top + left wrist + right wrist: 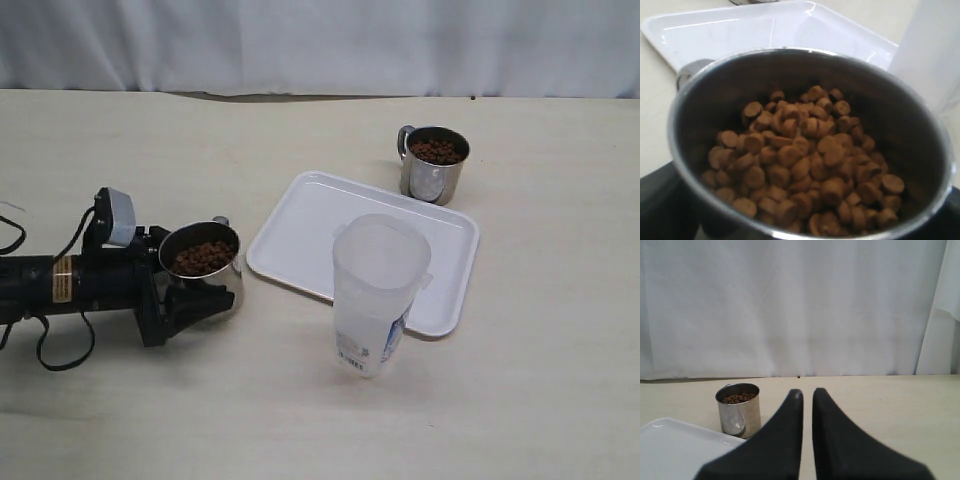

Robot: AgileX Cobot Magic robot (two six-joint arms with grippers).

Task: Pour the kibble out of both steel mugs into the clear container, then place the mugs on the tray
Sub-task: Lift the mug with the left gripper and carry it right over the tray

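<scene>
The left hand [200, 298] lies low over the table [520, 380], its dark fingers on either side of a steel mug [228, 285]; whether they press its wall cannot be told. The mug stands roughly upright between them, long axis vertical, mouth up, full of kibble [201, 257], with its loop handle on the side away from the wrist. Just beyond it lies the tray [300, 215]. The clear container [378, 290] stands upright beside the tray's edge, ahead of this hand and off to one side. The second steel mug [434, 165], also upright and full, stands ahead of the right hand [807, 391], which is clenched and empty.
</scene>
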